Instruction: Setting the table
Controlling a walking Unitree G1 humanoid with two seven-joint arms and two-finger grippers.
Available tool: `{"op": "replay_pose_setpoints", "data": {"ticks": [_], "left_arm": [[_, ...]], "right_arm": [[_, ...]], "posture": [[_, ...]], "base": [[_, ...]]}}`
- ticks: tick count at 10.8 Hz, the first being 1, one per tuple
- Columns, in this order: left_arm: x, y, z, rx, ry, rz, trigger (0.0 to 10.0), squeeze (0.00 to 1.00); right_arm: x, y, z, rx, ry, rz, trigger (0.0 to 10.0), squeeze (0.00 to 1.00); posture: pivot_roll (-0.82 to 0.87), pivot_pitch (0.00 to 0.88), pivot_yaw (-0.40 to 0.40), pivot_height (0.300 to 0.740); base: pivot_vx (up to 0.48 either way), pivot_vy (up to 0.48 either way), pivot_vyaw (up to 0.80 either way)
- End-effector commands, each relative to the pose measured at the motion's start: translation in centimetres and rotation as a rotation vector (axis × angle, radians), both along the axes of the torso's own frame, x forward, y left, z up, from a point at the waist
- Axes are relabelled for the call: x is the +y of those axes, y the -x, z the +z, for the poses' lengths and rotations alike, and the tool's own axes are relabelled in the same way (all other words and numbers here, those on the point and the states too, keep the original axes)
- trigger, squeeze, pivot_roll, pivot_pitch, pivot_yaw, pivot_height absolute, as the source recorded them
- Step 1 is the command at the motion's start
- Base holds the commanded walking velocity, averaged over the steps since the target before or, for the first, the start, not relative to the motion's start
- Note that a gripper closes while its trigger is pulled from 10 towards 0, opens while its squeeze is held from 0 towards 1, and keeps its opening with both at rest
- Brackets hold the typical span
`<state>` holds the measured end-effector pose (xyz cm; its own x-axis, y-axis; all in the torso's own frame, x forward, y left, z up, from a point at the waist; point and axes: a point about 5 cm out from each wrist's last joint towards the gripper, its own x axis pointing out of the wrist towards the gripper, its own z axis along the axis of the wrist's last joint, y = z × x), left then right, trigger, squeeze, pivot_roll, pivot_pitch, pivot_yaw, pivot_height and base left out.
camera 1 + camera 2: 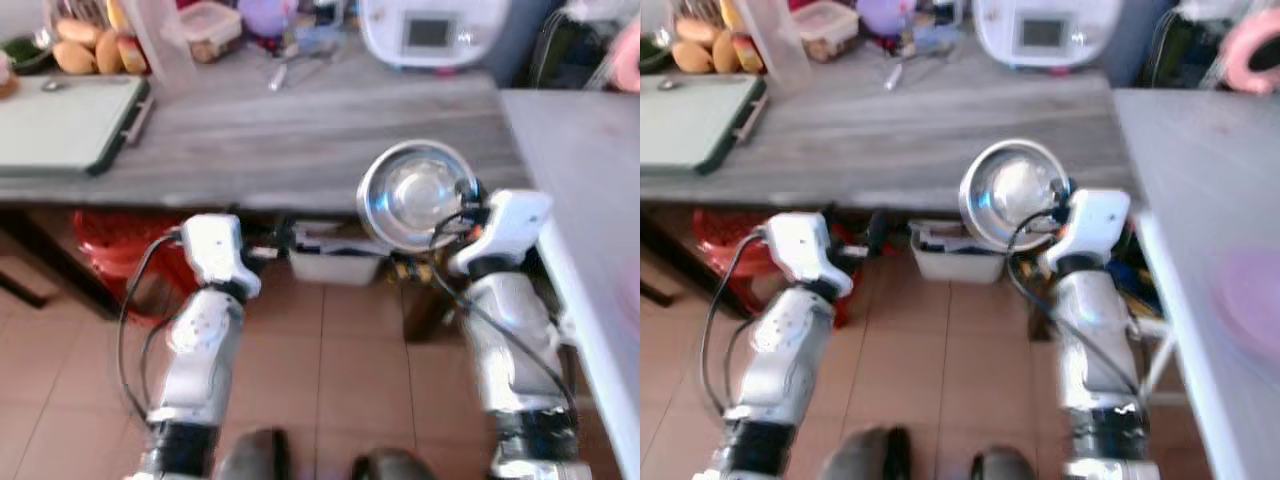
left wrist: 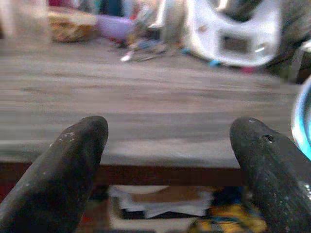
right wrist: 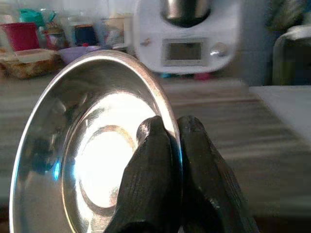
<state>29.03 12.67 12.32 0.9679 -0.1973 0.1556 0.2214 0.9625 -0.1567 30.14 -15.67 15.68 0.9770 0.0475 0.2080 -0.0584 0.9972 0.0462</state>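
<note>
Tiled floor (image 1: pixel 330 350) runs under a long grey bench (image 1: pixel 300 130) that carries a green board (image 1: pixel 65 120), bread rolls (image 1: pixel 85 48), a lidded tub (image 1: pixel 210 28) and a white appliance (image 1: pixel 430 30) at the back. A second, paler table (image 1: pixel 590 200) stands to the robot's right. The right claw (image 3: pixel 170 160) is clamped on the rim of a steel bowl (image 1: pixel 415 195), one finger inside and one outside, holding it tilted on edge in the air just off the bench's front edge. The left claw (image 2: pixel 167 145) is spread wide and holds nothing, facing the bench. By my reading the bowl is being carried, so the next move calls for turning to the table and levelling the bowl before setting it down. No writing is legible; the appliance's screen is blurred
</note>
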Motion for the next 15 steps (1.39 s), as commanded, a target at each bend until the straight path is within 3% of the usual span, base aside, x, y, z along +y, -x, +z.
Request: {"op": "replay_pose_setpoints", "data": {"ticks": [1,7,10,13,15], "left_arm": [[-0.5,0.0,0.4,-0.009,0.012,-0.013,10.0,0.00],[0.1,-0.1,0.4,-0.003,-0.019,0.047,10.0,0.00],[1.0,0.7,0.4,-0.003,-0.052,0.077,10.0,0.00],[1.1,2.4,-0.4,0.052,-0.066,0.086,10.0,0.00],[1.0,2.8,-0.9,0.080,-0.090,0.075,10.0,0.00]], "right_arm": [[-0.7,0.0,0.4,-0.021,0.008,-0.019,10.0,0.00],[-1.1,-0.5,0.6,-0.035,-0.008,-0.034,10.0,0.00],[-1.7,-1.0,1.2,-0.045,-0.042,-0.063,10.0,0.00],[-2.9,-1.8,-0.1,0.065,-0.181,-0.152,10.0,0.00],[-3.7,-2.8,-0.1,0.098,-0.201,-0.188,10.0,0.00]], "posture": [[-0.10,0.117,0.037,0.740],[-0.09,0.122,0.039,0.740],[-0.06,0.144,0.037,0.740],[-0.05,0.181,0.027,0.740],[-0.04,0.185,0.025,0.740]], "base": [[0.364,0.311,0.00],[0.133,0.406,0.00],[0.000,0.000,0.52],[0.000,0.000,0.00],[0.000,0.000,0.00]]}}
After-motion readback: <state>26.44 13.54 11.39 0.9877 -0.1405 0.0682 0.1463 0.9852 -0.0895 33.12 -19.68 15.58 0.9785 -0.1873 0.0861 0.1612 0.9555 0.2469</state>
